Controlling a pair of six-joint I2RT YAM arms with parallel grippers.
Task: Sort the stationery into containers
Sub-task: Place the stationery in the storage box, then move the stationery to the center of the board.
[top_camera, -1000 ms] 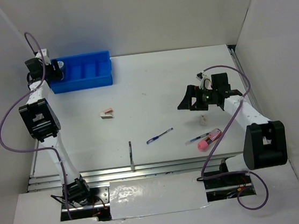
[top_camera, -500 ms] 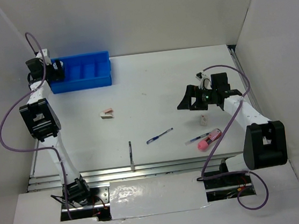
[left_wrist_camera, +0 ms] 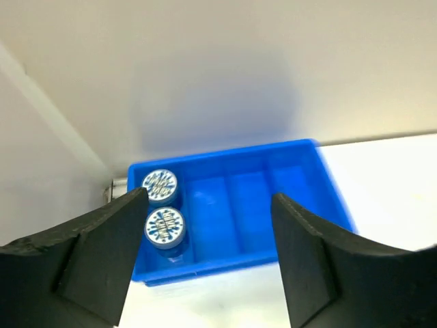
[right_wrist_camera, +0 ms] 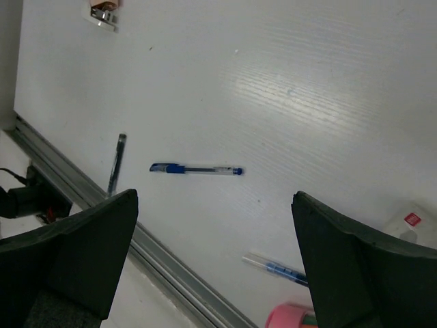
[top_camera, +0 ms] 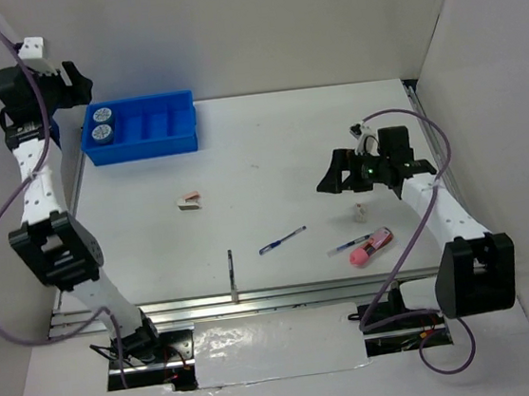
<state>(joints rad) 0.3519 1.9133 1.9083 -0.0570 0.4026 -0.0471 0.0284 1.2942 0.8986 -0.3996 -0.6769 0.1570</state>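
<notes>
My left claw (left_wrist_camera: pixel 208 199) has lifted off at upper left, released and empty, leaving both tape rolls (top_camera: pixel 101 132) in the tray's (top_camera: pixel 149 151) leftmost compartment, while my right claw (right_wrist_camera: pixel 213 201) hangs spread above a blue pen (right_wrist_camera: pixel 196 169).

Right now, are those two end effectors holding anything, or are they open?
Left end effector: open, holding nothing, raised over the blue tray.
Right end effector: open, holding nothing, above the table.
</notes>
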